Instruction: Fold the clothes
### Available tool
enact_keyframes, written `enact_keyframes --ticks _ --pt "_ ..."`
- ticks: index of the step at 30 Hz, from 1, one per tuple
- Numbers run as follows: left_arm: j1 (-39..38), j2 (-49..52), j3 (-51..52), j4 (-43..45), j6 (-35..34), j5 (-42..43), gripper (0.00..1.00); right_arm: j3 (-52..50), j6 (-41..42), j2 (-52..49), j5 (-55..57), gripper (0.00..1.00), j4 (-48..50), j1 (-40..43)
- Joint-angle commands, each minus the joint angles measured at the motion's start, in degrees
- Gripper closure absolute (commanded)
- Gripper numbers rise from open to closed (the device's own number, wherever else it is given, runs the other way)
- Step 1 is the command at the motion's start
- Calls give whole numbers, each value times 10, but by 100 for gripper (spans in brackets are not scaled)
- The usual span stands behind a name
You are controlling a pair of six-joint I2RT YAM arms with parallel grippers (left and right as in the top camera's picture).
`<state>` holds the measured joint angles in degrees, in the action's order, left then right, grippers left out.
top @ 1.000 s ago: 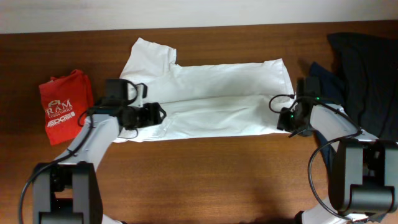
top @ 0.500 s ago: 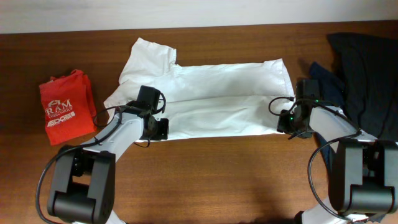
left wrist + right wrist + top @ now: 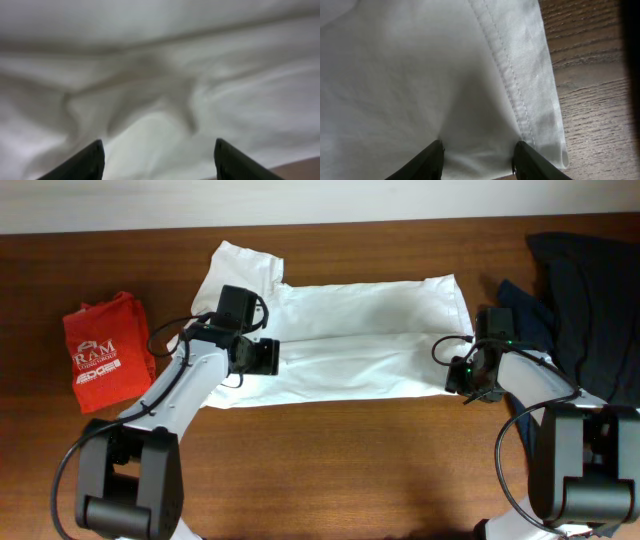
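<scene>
A brown wooden table [image 3: 350, 460] ran beneath a pale wall. One white shirt [image 3: 370, 330] lay spread across the middle, partly folded. One folded red shirt [image 3: 105, 350] sat well to its left. At the far right lay one dark heap [image 3: 590, 300], with navy and black cloth showing. There were two claws. The left claw [image 3: 268, 357] was over the white shirt's left part, fingers apart. The right claw [image 3: 458, 375] was partly open at its near right corner.

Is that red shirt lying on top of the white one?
No, in the overhead view the red T-shirt lies on the wooden table, apart from the white T-shirt.
</scene>
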<state>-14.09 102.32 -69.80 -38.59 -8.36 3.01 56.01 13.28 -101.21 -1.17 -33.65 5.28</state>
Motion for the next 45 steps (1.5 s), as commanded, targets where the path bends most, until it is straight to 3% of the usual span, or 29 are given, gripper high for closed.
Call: enact_keyframes --ticks 1,3,6,10,19,20,23,27,31,36,45 --pt "56 -30 -3 -47 -6 -35 30 -12 3 -4 6 51 -2 4" --pt "107 -46 -3 -66 -32 -34 30 -12 3 -4 10 52 -2 4" --pt "197 -49 -2 -91 -74 -32 30 -12 3 -4 10 80 -6 4" --pt "239 -48 19 -90 -82 -15 30 -12 3 -4 10 92 -17 4" --pt "240 -48 129 19 -90 -27 30 -12 5 -4 10 96 -46 4" --pt "240 -48 131 21 -90 -31 36 -12 5 -4 10 96 -51 4" --pt "240 -48 140 21 -90 -42 71 -12 6 -4 17 96 -69 4" --pt "240 -48 154 17 -90 -55 99 -12 6 -4 20 96 -83 4" --pt "240 -48 154 -23 -99 -106 100 -12 7 -4 64 96 -119 4" --pt "264 -51 154 -159 -180 -167 100 -12 27 -4 96 96 -199 4" --pt "291 -159 153 -201 -181 -101 98 1 52 27 45 94 -268 4"
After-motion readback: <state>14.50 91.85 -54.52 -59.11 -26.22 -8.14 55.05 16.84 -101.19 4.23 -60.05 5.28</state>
